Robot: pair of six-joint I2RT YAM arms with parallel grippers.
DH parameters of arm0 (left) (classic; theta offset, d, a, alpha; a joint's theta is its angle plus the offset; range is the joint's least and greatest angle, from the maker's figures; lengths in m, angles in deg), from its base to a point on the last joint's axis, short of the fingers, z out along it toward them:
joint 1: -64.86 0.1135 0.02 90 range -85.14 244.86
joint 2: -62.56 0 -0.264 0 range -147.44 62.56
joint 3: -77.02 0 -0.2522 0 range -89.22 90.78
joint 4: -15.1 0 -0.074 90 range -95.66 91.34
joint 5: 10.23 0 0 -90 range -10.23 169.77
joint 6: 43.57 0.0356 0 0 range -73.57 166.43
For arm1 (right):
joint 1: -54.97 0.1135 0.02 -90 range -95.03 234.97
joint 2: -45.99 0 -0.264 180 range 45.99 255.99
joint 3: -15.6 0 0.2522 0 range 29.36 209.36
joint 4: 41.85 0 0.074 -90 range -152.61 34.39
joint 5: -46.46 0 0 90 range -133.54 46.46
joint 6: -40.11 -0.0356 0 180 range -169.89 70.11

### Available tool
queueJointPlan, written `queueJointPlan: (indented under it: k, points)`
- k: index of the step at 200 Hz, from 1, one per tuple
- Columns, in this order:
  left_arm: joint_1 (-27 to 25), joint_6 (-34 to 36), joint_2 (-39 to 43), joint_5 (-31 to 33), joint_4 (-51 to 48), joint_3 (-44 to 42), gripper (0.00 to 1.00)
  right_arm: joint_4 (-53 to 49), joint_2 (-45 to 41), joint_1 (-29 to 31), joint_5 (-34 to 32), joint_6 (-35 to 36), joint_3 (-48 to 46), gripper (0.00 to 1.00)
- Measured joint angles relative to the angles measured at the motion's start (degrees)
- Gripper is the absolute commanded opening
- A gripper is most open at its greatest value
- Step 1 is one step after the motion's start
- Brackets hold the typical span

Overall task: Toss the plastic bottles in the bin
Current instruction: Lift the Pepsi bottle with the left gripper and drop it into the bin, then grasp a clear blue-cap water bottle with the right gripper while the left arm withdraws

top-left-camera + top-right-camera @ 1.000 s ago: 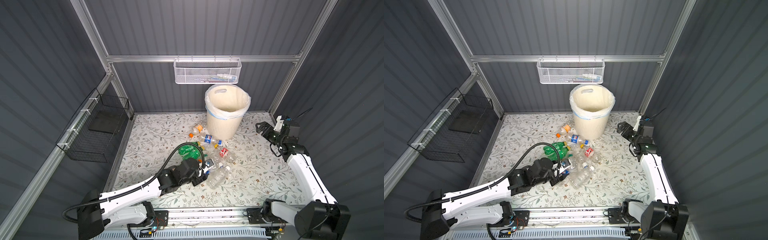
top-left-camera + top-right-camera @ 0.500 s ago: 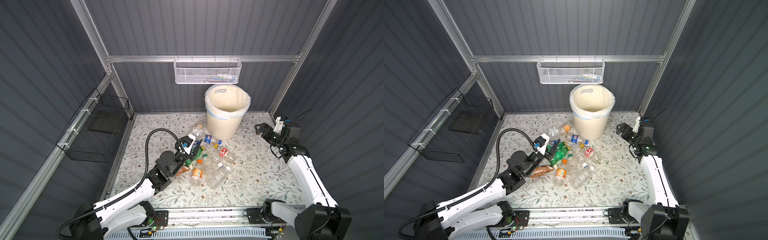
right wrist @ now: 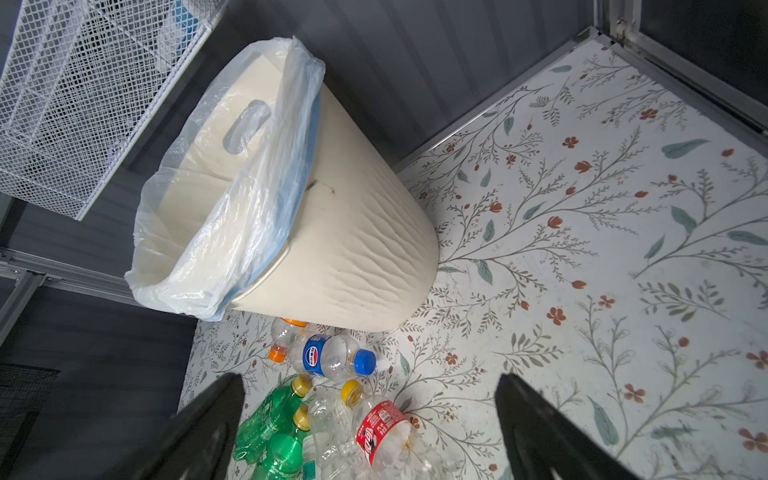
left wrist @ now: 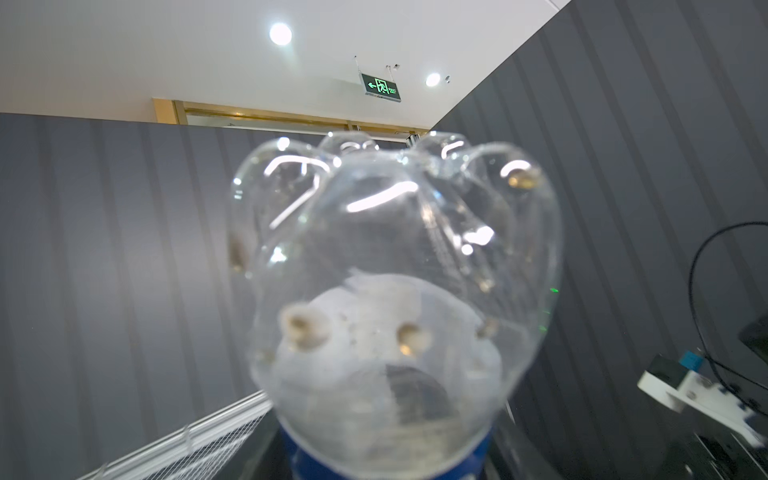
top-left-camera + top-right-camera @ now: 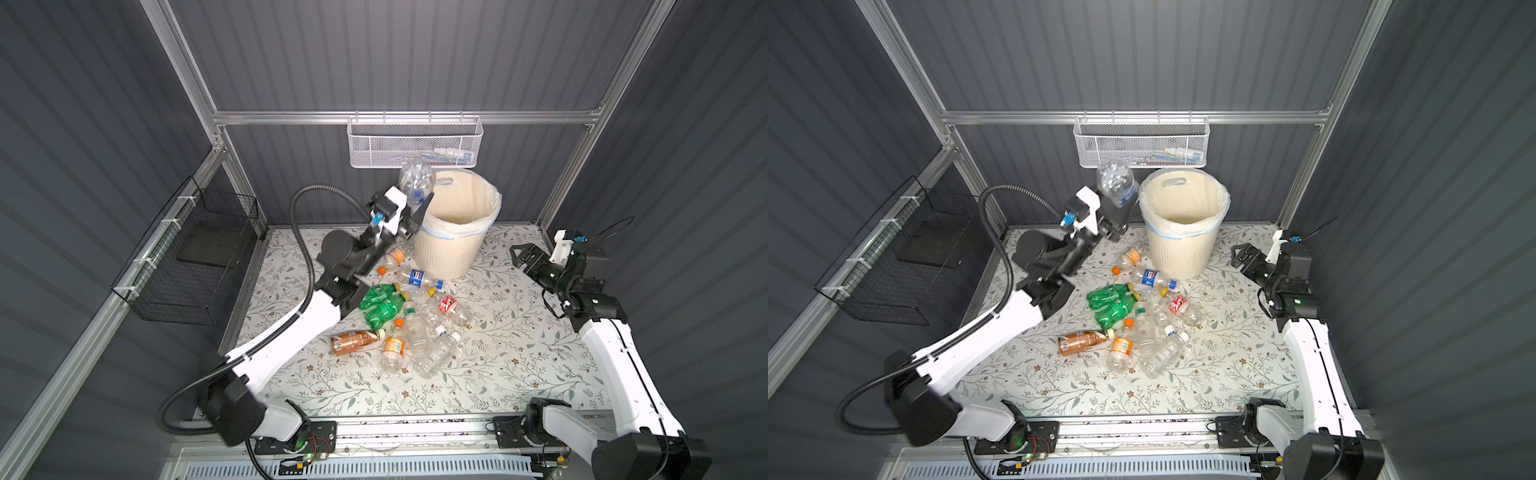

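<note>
A: Status of left gripper (image 5: 416, 206)?
B: Fingers closed on clear bottle (image 5: 417, 179), base up, just beside bin (image 5: 446, 253) rim — right gripper (image 5: 521, 258) spread wide, empty. Other bottles (image 5: 409, 320) heaped on floor (image 5: 498, 353).

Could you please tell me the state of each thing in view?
Left gripper: shut on the clear bottle, high beside the bin.
Clear bottle: held base up, not yet in the bin.
Bin: upright, lined, no bottle seen inside.
Other bottles: lying heaped on the floor.
Right gripper: open, empty.

arms (image 5: 291, 332): white shells, black joints | hose (image 5: 320, 189): black, corrugated | right claw (image 5: 522, 252): black
</note>
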State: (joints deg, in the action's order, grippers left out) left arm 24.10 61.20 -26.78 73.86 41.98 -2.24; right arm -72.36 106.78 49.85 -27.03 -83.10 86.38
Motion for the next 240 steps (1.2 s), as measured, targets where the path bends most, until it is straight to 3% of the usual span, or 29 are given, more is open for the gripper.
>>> queueJointPlan:
  k: [13, 19, 43, 55, 67, 82, 89, 115, 152, 187, 240]
  points:
    - [1.07, -2.38, -10.67, -1.97, -9.44, 17.44, 0.86, 0.11, 0.04, 0.98, -0.02, -0.26, -0.04, 0.96]
    - [1.25, -3.04, -15.17, -2.62, -14.51, 24.46, 0.99, 0.24, 0.07, 1.6, -0.04, -0.44, -0.11, 0.96]
    - [1.95, -5.6, -36.52, -2.56, -39.78, 61.07, 1.0, 0.33, 0.24, 4.28, -0.44, -0.46, -0.85, 0.97]
    - [1.97, -5.95, -39.98, -1.66, -46.07, 65.79, 1.0, 0.31, 0.22, 5.42, -0.9, -0.46, -1.49, 0.97]
    - [1.97, -5.99, -37.53, -0.5, -49.66, 59.76, 1.0, 0.11, 0.22, 6.32, -1.31, -0.48, -2.32, 0.97]
    - [1.99, -5.79, -27.36, 2.27, -48.33, 39.87, 1.0, -0.87, 0.35, 7.65, -2.29, -0.63, -3.39, 0.97]
    - [2.27, -5.77, -24.41, 3.17, -48.54, 35.45, 1.0, -1.57, 0.57, 8.37, -3.02, -0.81, -3.52, 0.97]
    - [3.39, -5.57, -14.27, 6.01, -46.36, 25.44, 1.0, -5.38, 1.99, 13.49, -7.72, -2.93, -3.56, 0.97]
    - [8.26, -6.62, 1.51, 9.44, -39.45, 10.56, 1.0, -13.07, 2.27, 21.42, -14.08, -11.28, -4.22, 0.96]
    - [12.46, -10.95, 4.94, 12.46, -37.4, -1.88, 1.0, -22.49, 2.19, 27.96, -15.72, -20.87, -5.27, 0.96]
    - [13.25, -19.43, 4.35, 16.76, -35.89, -18.91, 1.0, -28.02, 0.11, 36.06, -13.75, -39.26, -11.98, 0.98]
